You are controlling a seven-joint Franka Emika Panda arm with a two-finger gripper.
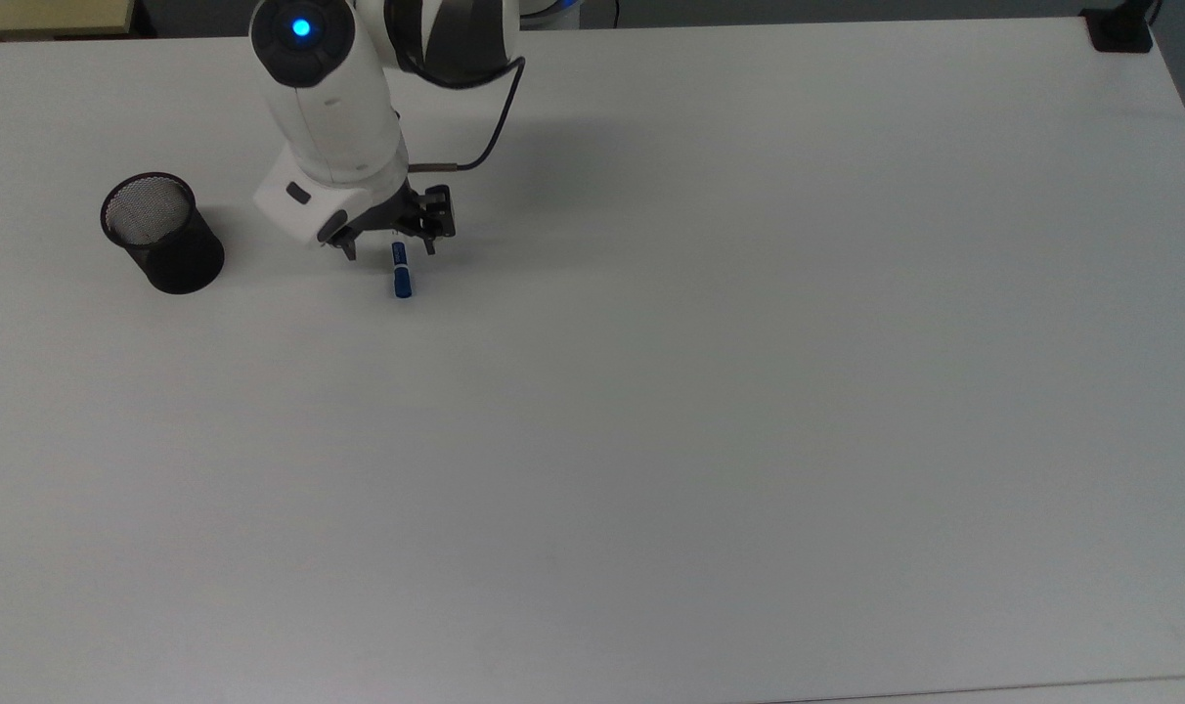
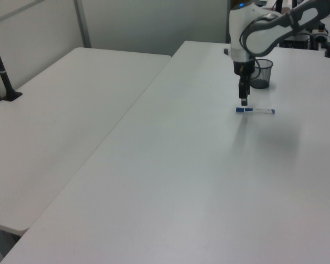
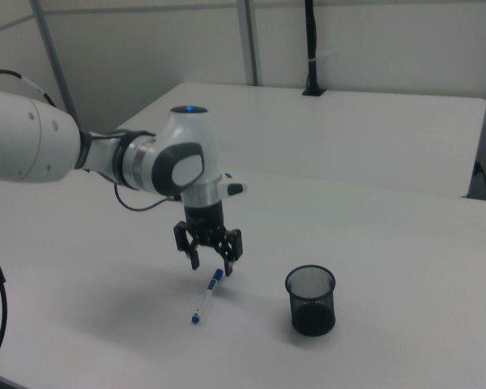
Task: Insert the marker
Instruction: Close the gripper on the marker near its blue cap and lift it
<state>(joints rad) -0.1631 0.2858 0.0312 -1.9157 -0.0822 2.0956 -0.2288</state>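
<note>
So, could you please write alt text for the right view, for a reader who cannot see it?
A white robot arm holds its open gripper just above the blue-capped end of a marker lying flat on a white table. An upright black mesh cup stands apart on the right view's right, and a second white table sits behind.
</note>
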